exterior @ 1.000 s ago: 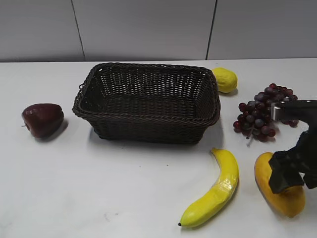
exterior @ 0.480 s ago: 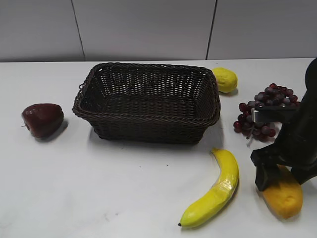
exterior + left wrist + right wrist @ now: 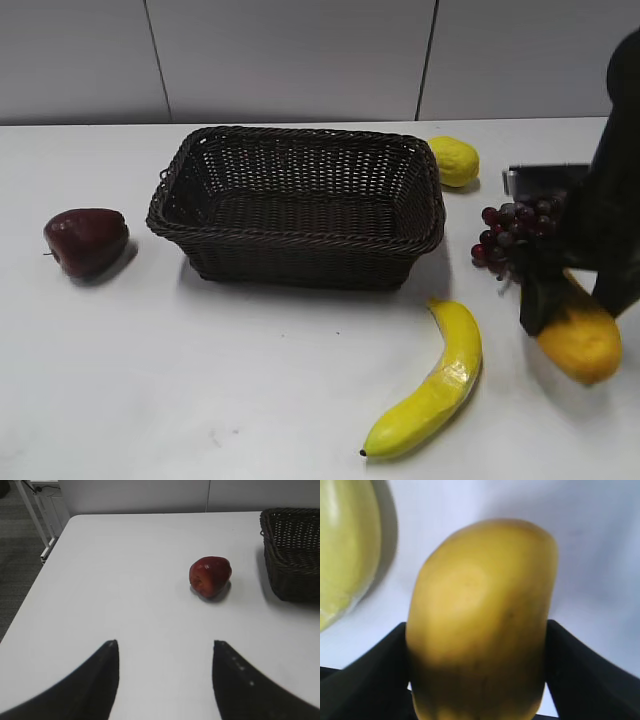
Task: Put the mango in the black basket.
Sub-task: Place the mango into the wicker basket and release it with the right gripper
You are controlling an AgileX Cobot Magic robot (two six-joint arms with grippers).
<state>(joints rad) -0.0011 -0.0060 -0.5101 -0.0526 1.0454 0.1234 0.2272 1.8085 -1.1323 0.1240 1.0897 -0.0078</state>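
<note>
The orange-yellow mango (image 3: 582,343) hangs just above the table at the right, gripped by my right gripper (image 3: 556,305), which is shut on it. In the right wrist view the mango (image 3: 480,615) fills the space between the two black fingers (image 3: 478,672). The black basket (image 3: 300,205), dark woven wicker, stands empty at the middle back, to the left of the mango; its corner shows in the left wrist view (image 3: 292,555). My left gripper (image 3: 165,667) is open and empty over bare table, out of the exterior view.
A curved yellow banana (image 3: 435,385) lies left of the mango, also in the right wrist view (image 3: 345,545). Dark grapes (image 3: 510,235) and a lemon (image 3: 454,160) lie right of the basket. A dark red apple (image 3: 85,240) lies left of it, also in the left wrist view (image 3: 210,576).
My right gripper has closed on the mango and lifted it off the table, tilting it up. The left arm has not moved.
</note>
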